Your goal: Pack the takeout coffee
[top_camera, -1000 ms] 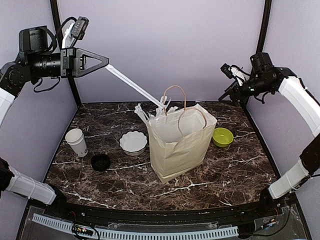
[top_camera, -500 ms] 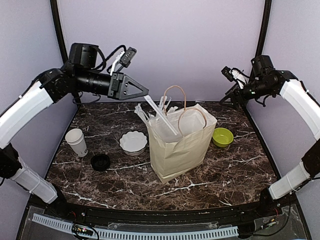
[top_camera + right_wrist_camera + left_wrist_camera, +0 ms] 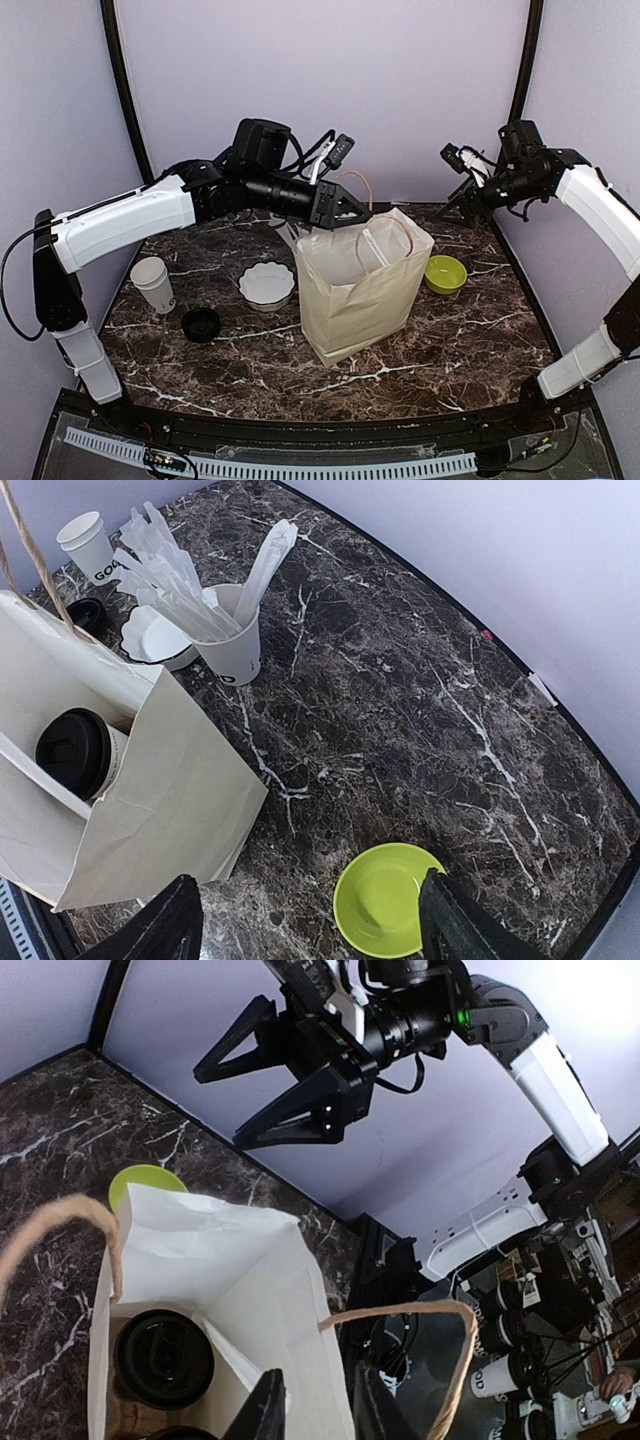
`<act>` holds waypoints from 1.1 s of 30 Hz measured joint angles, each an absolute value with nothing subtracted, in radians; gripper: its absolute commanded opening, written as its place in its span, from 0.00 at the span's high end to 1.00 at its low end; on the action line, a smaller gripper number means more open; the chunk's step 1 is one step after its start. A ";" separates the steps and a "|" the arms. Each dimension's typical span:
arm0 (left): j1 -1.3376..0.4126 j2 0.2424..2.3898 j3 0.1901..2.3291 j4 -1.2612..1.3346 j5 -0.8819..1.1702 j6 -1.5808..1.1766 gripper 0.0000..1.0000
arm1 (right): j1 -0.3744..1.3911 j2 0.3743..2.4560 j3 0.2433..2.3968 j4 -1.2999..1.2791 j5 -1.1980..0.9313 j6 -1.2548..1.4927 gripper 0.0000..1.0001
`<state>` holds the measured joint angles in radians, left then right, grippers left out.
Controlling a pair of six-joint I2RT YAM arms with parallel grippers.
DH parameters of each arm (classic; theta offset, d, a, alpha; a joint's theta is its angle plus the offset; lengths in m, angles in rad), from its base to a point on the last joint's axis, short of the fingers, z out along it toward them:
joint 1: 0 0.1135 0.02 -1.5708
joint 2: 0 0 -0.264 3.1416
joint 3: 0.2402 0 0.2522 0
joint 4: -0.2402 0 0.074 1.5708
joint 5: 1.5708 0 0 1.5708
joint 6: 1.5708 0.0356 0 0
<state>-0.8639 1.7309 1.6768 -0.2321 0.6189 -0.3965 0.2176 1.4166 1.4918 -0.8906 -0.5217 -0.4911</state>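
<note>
The white paper bag (image 3: 350,290) stands open mid-table. Looking down into it in the left wrist view, I see two black-lidded takeout coffee cups, one (image 3: 162,1357) full on and one (image 3: 180,1432) at the frame's edge. The right wrist view shows one lidded cup (image 3: 75,752) in the bag. My left gripper (image 3: 358,222) hovers over the bag's mouth, its jaws slightly open (image 3: 315,1400). A white wrapped straw (image 3: 225,1350) leans inside the bag, its top beside one finger. My right gripper (image 3: 462,185) hangs open above the back right, holding nothing (image 3: 308,880).
A lidless white paper cup (image 3: 152,283) and a loose black lid (image 3: 201,323) sit at the left. The white scalloped bowl (image 3: 267,284) is left of the bag. A cup of straws (image 3: 228,640) stands behind the bag, a green bowl (image 3: 445,273) to its right.
My left arm swung from high on the left down to the bag's mouth, lowering the straw into the bag. Its jaws have parted a little. The right arm barely moved.
</note>
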 measured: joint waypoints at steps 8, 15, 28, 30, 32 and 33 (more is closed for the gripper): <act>-0.869 1.686 1.773 -0.367 0.477 -0.291 0.44 | 0.218 1.417 1.490 -0.883 -0.527 -0.490 0.25; -0.841 1.478 1.759 -0.535 0.151 -0.206 0.48 | 0.218 1.417 1.490 -0.881 -0.527 -0.490 0.25; -0.621 1.550 1.548 -0.554 0.111 -0.230 0.63 | 0.218 1.406 1.436 -0.864 -0.513 -0.476 0.25; -0.622 1.583 1.548 -0.538 0.142 -0.230 0.60 | 0.218 1.403 1.437 -0.868 -0.503 -0.476 0.25; -0.622 1.600 1.548 -0.519 0.175 -0.230 0.54 | 0.218 1.400 1.436 -0.872 -0.492 -0.476 0.25; -0.622 1.607 1.548 -0.509 0.192 -0.231 0.53 | 0.218 1.399 1.436 -0.874 -0.487 -0.476 0.25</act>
